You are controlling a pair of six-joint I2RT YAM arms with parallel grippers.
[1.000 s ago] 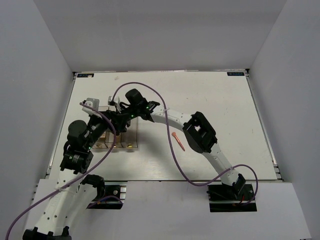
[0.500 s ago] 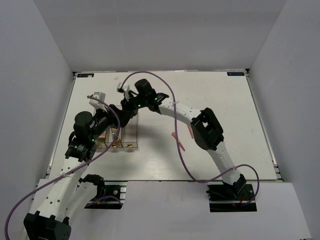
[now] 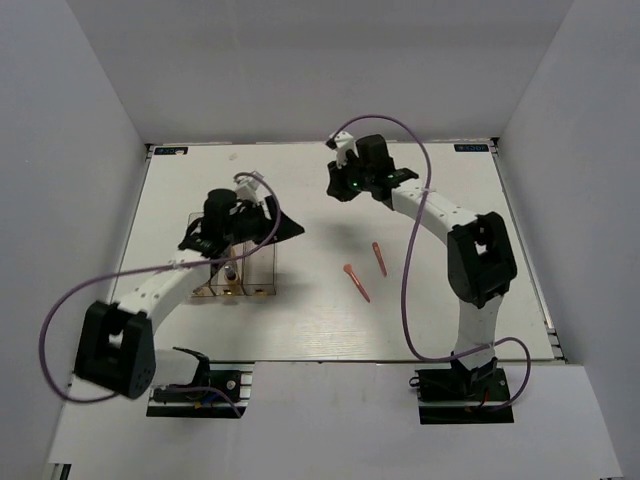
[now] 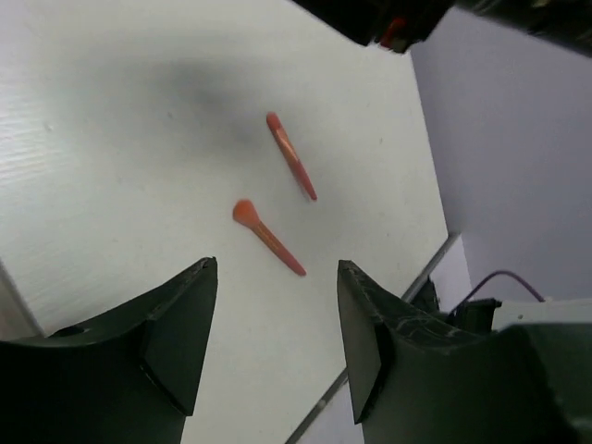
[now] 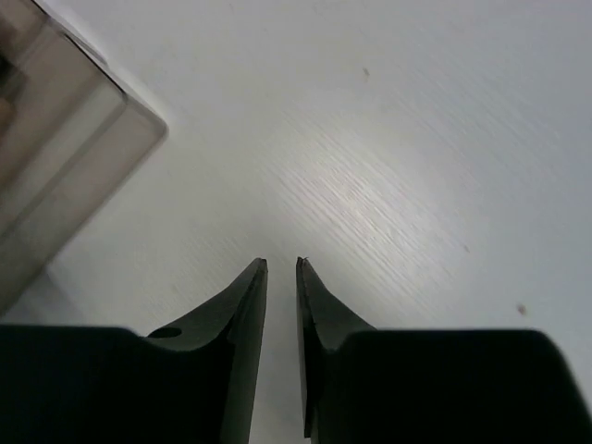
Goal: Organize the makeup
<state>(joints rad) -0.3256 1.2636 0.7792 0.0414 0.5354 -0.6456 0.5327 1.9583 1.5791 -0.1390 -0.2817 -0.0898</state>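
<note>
Coral-pink sticks (image 3: 356,282) lie close together on the desk (image 3: 450,300), right of the clear box (image 3: 250,278), near whose far edge the left hand (image 4: 276,270) hovers apart and empty, the right hand (image 5: 281,263) farther back, slightly apart, holding nothing.

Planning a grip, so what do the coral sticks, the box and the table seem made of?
Coral sticks: probably plastic, smooth and matte, with even colour. Box: clear, slightly smoky plastic, since its walls show through. Table: white laminate or painted wood, going by the fine grain lines and soft sheen.
</note>
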